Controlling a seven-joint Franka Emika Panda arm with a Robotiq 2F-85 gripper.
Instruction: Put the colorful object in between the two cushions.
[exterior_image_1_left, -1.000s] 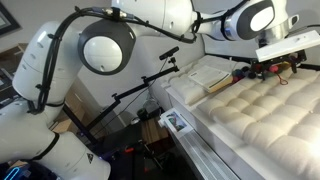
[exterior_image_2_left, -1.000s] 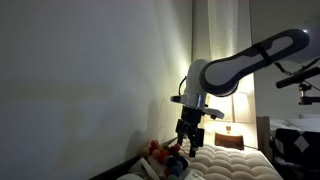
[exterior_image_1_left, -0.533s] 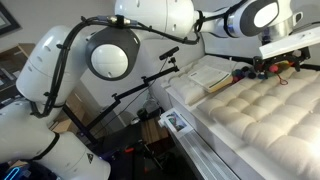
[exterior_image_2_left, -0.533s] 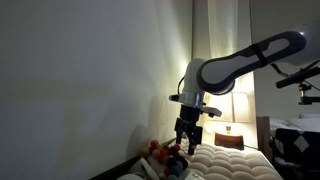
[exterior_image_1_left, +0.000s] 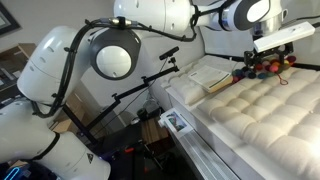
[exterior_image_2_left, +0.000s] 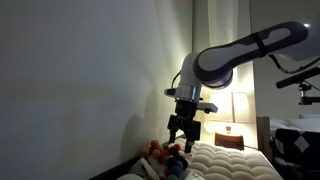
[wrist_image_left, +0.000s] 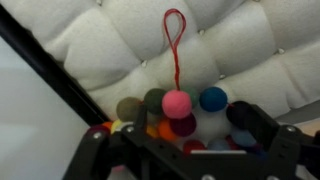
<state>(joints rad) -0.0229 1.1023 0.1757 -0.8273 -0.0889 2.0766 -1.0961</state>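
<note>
The colorful object (wrist_image_left: 168, 108) is a bunched heap of round beads in pink, blue, green, orange and dark colours, with a red cord loop (wrist_image_left: 175, 40) stretched out from it. It lies on the large tufted cushion (wrist_image_left: 235, 45) at that cushion's far end. My gripper (wrist_image_left: 180, 150) hangs open above the heap, one dark finger on each side and neither pressing on the beads. Both exterior views show the gripper (exterior_image_1_left: 265, 60) (exterior_image_2_left: 181, 142) just over the beads (exterior_image_1_left: 272, 69) (exterior_image_2_left: 163, 155). Another tufted cushion (exterior_image_1_left: 210, 75) lies beside the large cushion (exterior_image_1_left: 265, 115).
A black camera stand (exterior_image_1_left: 140, 95) rises beside the bed. A lit lamp (exterior_image_2_left: 238, 108) on a small table sits behind the cushion. A plain wall (exterior_image_2_left: 80, 80) lies close to the beads. My arm (exterior_image_1_left: 110, 50) arches over the bed's edge.
My gripper has risen a little from the bead heap and stayed open. The beads have not moved.
</note>
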